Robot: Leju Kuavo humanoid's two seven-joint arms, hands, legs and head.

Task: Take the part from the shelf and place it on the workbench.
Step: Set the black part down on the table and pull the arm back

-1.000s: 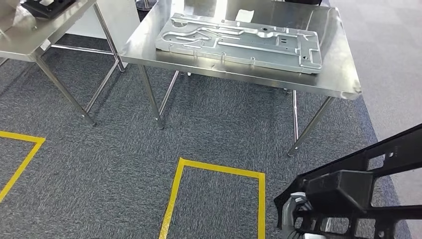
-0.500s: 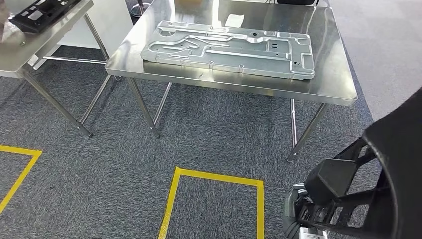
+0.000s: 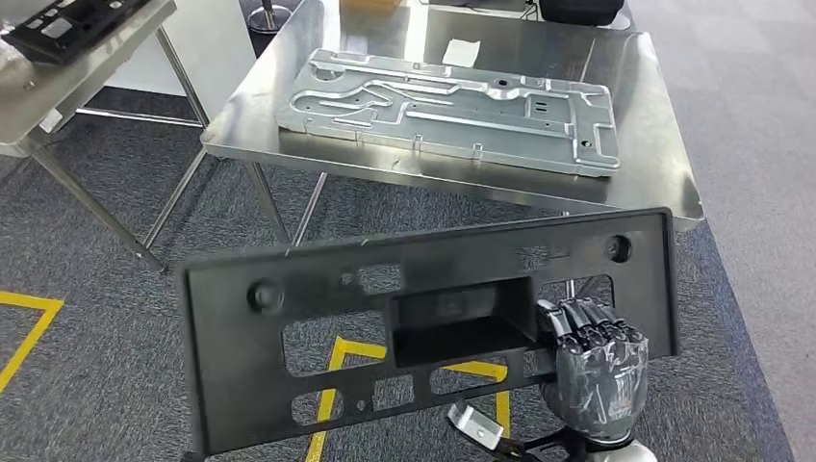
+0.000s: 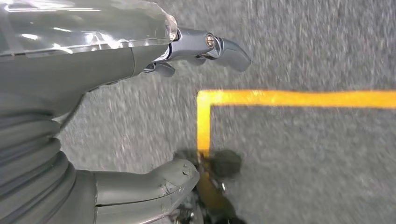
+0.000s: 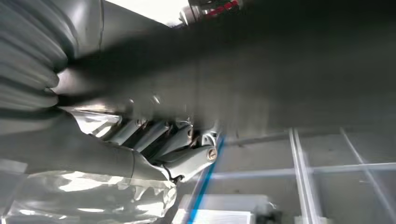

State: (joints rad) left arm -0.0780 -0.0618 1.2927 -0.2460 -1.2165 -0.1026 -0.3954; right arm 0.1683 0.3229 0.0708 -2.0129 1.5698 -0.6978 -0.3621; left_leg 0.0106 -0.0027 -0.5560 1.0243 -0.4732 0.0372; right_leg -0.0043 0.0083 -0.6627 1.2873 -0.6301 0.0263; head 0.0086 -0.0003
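A long black plastic part (image 3: 337,318) with cut-outs and a boxy middle recess hangs flat-on in front of me in the head view, tilted a little up to the right. My right hand (image 3: 589,364) grips it near its right end; the right wrist view shows the fingers (image 5: 161,137) curled against the part's dark blurred surface (image 5: 280,70). The steel workbench (image 3: 650,159) stands ahead, beyond the part. My left hand (image 4: 187,107) hangs over the carpet with thumb and fingers apart and nothing between them.
A large silver stamped metal panel (image 3: 452,106) lies across the workbench, with a white paper slip (image 3: 463,52) behind it. Another steel table (image 3: 58,87) at the left carries a black part (image 3: 58,21). Yellow tape lines (image 3: 332,371) mark the grey carpet.
The black part has swung from the lower right corner up and across the view, now broadside in front of me. The camera has shifted slightly toward the workbench.
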